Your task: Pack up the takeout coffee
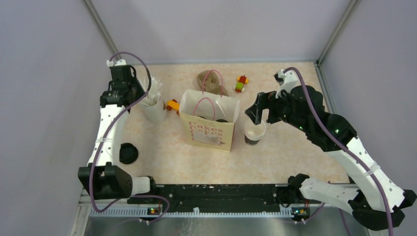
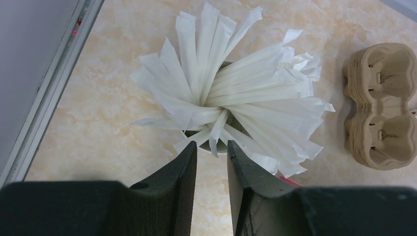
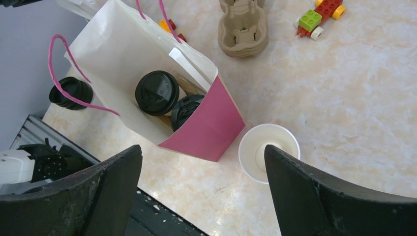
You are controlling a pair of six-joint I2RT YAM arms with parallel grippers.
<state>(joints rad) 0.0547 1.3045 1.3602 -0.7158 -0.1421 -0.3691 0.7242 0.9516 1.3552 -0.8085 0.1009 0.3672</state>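
Observation:
Two takeout coffee cups with black lids [image 3: 157, 92] [image 3: 186, 109] stand inside the open paper bag [image 1: 209, 123], which also shows in the right wrist view [image 3: 123, 54]. A third cup [image 1: 254, 132] stands lidless on the table right of the bag, white inside [image 3: 269, 152]. A stack of black lids [image 1: 128, 153] lies at the front left. My right gripper [image 1: 259, 114] hovers wide open and empty high above the lidless cup [image 3: 204, 157]. My left gripper [image 2: 211, 150] sits over the beige cup of white sticks [image 2: 231, 93], jaws a narrow gap apart, one stick tip between the fingertips.
The brown pulp cup tray [image 1: 209, 82] lies behind the bag, with pink bag handles over it. Toy brick pieces sit at the back [image 1: 241, 83] and beside the stick cup [image 1: 172, 104]. A metal rail runs along the table's left edge [image 2: 44, 98].

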